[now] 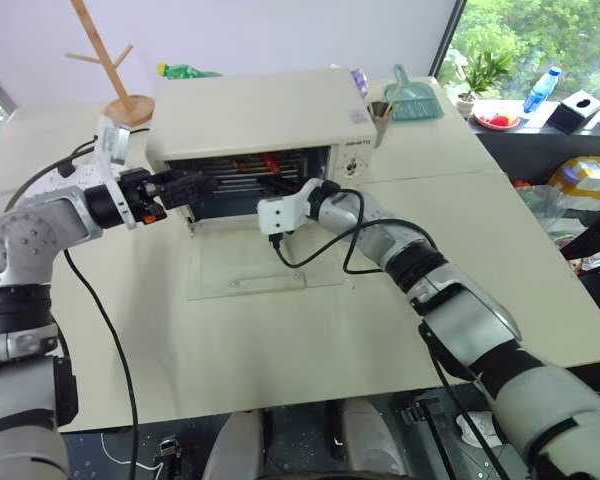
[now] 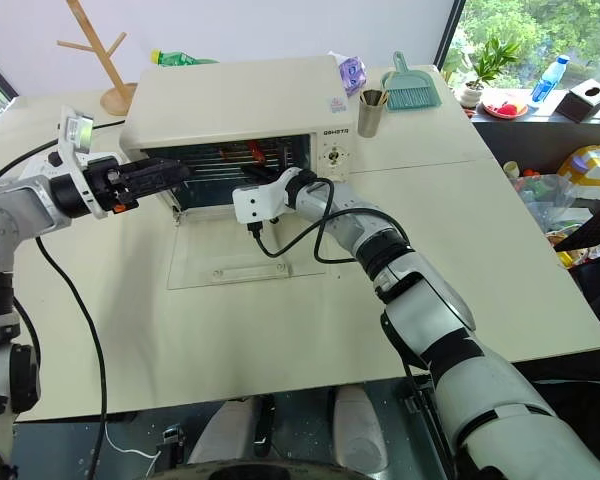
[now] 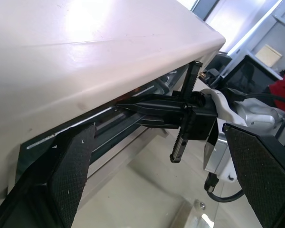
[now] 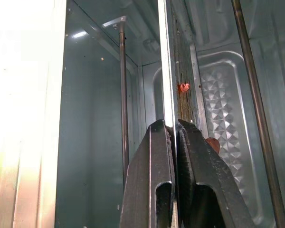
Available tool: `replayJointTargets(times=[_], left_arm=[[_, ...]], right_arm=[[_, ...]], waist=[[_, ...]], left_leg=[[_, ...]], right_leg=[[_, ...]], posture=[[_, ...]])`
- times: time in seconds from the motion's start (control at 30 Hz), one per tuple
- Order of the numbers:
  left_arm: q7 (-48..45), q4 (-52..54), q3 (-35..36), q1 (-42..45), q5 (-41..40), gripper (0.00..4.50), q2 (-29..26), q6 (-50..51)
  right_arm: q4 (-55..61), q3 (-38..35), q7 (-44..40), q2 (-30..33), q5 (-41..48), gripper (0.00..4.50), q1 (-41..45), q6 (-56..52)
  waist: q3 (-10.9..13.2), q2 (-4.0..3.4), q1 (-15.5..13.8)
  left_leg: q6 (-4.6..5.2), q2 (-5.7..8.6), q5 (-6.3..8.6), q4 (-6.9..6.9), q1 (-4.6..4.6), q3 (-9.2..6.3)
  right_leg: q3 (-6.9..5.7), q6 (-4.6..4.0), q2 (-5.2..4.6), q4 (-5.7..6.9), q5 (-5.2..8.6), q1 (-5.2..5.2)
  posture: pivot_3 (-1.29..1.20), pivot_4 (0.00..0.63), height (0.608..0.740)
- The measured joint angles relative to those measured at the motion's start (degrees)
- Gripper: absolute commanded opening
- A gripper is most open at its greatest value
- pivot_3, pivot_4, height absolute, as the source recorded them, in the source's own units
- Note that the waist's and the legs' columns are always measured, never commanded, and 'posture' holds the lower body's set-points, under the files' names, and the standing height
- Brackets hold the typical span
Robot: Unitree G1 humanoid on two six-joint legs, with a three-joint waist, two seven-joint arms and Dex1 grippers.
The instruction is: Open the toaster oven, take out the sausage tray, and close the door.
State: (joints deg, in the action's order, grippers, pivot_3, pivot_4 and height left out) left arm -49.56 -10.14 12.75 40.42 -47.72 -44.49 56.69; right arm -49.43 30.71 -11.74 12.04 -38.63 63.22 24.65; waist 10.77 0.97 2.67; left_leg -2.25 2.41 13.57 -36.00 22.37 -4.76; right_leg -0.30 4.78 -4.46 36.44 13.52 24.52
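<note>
With the door point(image 1: 265, 270) dropped flat on the worktop point(image 1: 280, 350), toaster oven point(image 2: 240, 105) standing open, wire racks exposed. Inside, sausage tray point(image 4: 173, 76) seen edge-on, clamped at its front rim by right tool point(image 4: 175, 135), fingers pressed together on the metal; reddish sausage bits on it. Left tool point(image 2: 165, 172) spread wide, empty, level at the cavity's left edge.
</note>
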Motion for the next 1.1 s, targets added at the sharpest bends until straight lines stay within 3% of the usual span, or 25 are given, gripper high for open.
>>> replayJointTargets(times=[0.73, 1.1], left_arm=[[-3.5, -3.4, -0.9, 2.5, 4.4, 4.5, 0.6, -2.0], [-11.3, 16.5, -1.3, -15.2, 6.1, 4.5, -4.1, -8.0]], right_arm=[[3.3, 0.0, 0.0, 0.5, -0.5, 0.02, -2.0, 0.2], [0.2, 0.2, 0.2, 0.0, -0.6, 0.02, -0.2, 1.1]], waist=[[0.0, 0.02, 0.1], [0.0, 0.08, 0.6]], left_leg=[[-0.06, 0.01, -0.03, -0.03, 0.0, 0.01], [-0.15, -0.03, -0.09, -0.03, 0.0, 0.05]], right_leg=[[0.01, -0.01, 0.0, 0.27, 0.0, 0.11], [0.11, -0.05, -0.04, 0.36, -0.01, 0.16]], posture=[[0.0, 0.15, 0.74], [0.0, 0.15, 0.74]])
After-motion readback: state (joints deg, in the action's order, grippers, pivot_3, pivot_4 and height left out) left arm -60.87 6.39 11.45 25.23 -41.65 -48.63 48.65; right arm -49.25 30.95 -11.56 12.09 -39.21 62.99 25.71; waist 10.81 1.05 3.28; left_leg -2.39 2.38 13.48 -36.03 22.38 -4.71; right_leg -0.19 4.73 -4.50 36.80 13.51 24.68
